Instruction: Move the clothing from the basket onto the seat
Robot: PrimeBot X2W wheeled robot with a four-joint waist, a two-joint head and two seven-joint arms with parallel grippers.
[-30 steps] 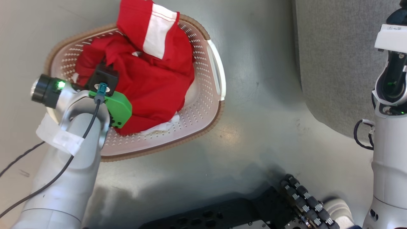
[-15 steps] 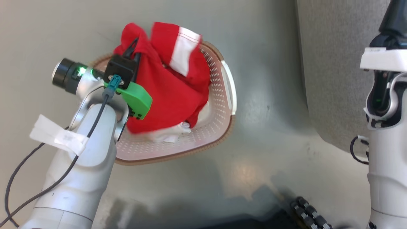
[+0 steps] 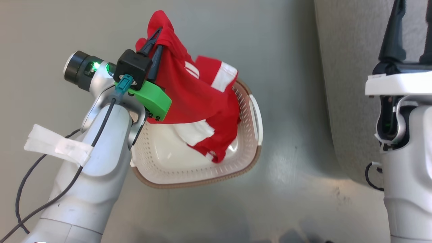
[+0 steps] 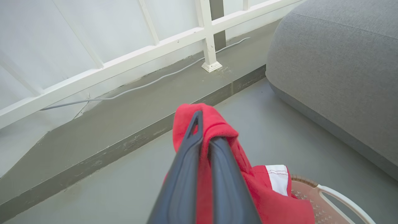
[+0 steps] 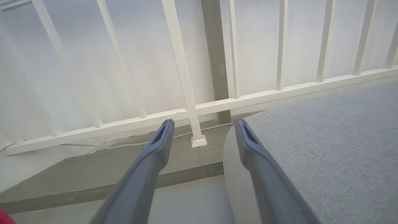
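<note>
- My left fingers (image 3: 158,39) are closed on a fold of the red clothing (image 3: 192,98), which is pinched between them close to their tips
- In the left wrist view the same left fingers (image 4: 200,137) lie side by side, with a strip of the clothing (image 4: 267,193) squeezed between them and bunched over the tips
- The clothing hangs from this grip in a loose bundle with white bands showing; its lower end dips inside the basket (image 3: 202,181), and I cannot tell whether it touches the bottom
- The basket, white and perforated with a brown woven-look rim, stands on the grey floor (image 3: 287,50); part of its pale bottom lies bare on my side
- The seat (image 3: 347,67), a large grey upholstered cushion with a rounded edge, lies to the right of the basket, apart from it across a strip of floor
- My right fingers (image 5: 202,124) are spread wide and empty, held at the seat's (image 5: 326,140) rounded edge and pointing toward a white railing (image 5: 186,77)
- A pale cable (image 4: 140,87) runs along the foot of the railing
</note>
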